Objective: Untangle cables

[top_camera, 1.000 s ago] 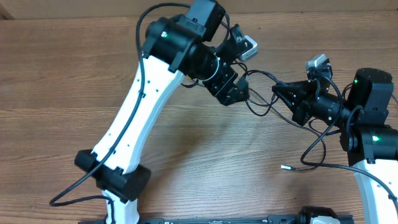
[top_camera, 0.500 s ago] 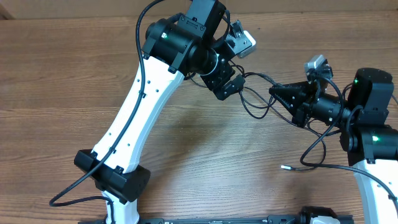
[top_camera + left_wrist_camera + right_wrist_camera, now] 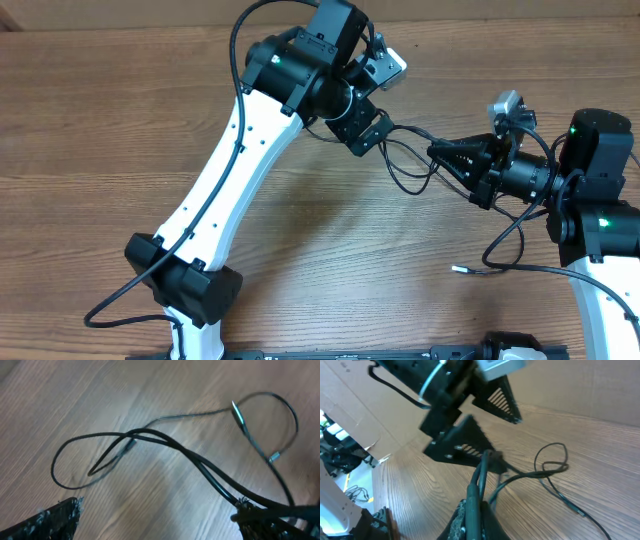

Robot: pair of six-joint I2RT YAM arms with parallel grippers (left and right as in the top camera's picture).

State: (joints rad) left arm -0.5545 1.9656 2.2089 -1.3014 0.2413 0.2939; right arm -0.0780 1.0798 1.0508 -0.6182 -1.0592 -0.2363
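Thin black cables (image 3: 408, 168) stretch between my two grippers and hang in loops in the air. My right gripper (image 3: 441, 152) is shut on a bundle of the cords (image 3: 476, 491), which run ahead to a plug (image 3: 495, 463). The cords pass close to the lower finger (image 3: 454, 445) of my left gripper (image 3: 384, 104), which stands wide open. In the left wrist view, two cords (image 3: 200, 462) cross the gap and touch the right finger (image 3: 272, 520). Nothing is clamped between the jaws of that gripper (image 3: 155, 527). A long loop (image 3: 75, 457) hangs above the table.
A silver-tipped cord end (image 3: 458, 268) lies on the wood in front of the right arm's base. The white left arm (image 3: 235, 170) slants across the table's middle. Thick black robot cables (image 3: 120, 305) hang by the left base.
My left gripper has opened fully and shifted slightly down and back from the cords. The right gripper edged a little left, still holding the bundle.
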